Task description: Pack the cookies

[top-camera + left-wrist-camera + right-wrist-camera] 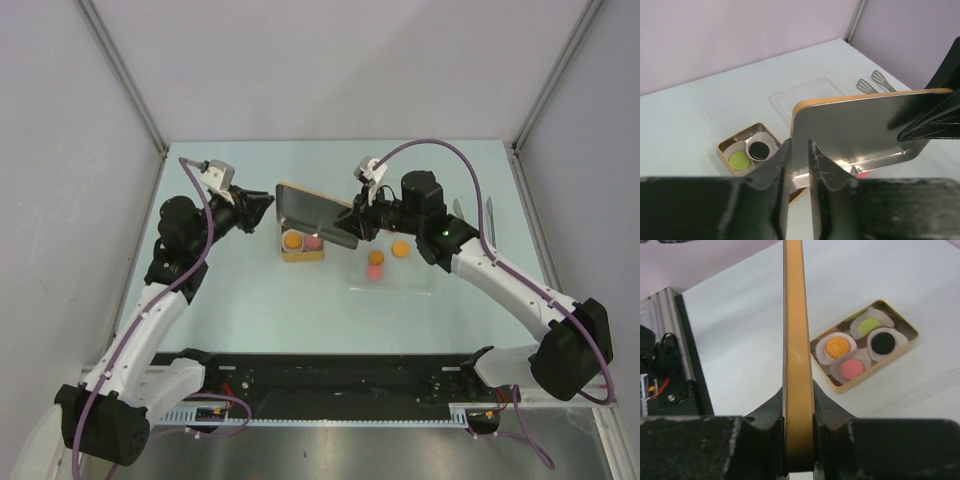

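Gold-rimmed metal lid (798,315): we are clamping it in our right pincer (799,395); narrow left pincer (800,155), hold unclear; small gold tin (880,363) of cookies (837,346) is lying below, between them.

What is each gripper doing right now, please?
Left gripper: jaws at the lid corner, grip cannot be told.
Right gripper: closed on the lid edge.

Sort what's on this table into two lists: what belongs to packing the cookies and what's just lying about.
For the job:
- cookies in paper cups inside the tin
- lid, clamped in the right gripper
- loose cookies on the clear tray

Lying about:
- two metal utensils, beyond the tray on the right, untouched
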Controlling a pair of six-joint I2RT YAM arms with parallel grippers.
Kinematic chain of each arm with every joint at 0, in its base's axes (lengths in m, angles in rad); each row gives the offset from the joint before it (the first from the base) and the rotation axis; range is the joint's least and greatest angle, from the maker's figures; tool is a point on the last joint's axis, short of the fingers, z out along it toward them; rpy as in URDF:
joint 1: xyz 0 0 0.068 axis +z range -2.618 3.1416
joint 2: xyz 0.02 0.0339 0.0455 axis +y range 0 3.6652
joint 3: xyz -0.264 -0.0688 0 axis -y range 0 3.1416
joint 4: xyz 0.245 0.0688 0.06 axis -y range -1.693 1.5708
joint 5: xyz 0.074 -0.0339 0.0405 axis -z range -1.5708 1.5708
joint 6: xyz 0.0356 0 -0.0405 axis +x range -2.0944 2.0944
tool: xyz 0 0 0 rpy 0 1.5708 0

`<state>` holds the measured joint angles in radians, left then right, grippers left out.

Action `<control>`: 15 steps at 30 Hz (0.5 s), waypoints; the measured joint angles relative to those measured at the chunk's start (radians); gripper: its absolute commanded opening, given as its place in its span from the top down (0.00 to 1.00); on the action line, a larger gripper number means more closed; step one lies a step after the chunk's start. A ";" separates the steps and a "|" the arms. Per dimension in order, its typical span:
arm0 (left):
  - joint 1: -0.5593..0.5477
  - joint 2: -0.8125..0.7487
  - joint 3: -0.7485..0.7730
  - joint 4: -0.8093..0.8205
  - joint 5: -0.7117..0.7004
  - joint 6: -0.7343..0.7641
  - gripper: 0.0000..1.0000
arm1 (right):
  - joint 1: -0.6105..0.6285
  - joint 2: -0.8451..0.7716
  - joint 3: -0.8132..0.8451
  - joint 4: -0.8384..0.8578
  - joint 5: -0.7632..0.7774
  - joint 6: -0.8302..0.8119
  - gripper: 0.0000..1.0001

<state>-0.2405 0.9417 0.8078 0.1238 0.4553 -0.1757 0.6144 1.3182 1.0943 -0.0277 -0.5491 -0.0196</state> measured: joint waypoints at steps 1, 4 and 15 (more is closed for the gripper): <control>0.000 0.000 0.000 0.004 -0.008 -0.001 0.68 | 0.000 0.000 0.000 -0.008 0.018 -0.003 1.00; 0.000 0.000 0.000 0.009 -0.039 -0.002 0.29 | -0.001 0.000 0.000 -0.028 0.079 -0.018 1.00; 0.000 0.044 0.139 -0.109 -0.023 -0.098 0.08 | 0.124 -0.019 0.030 -0.063 0.491 -0.256 1.00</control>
<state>-0.2409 0.9855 0.9466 0.0151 0.4328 -0.2741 0.7380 1.2987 1.1244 -0.0902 -0.0578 -0.2752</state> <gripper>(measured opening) 0.912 0.202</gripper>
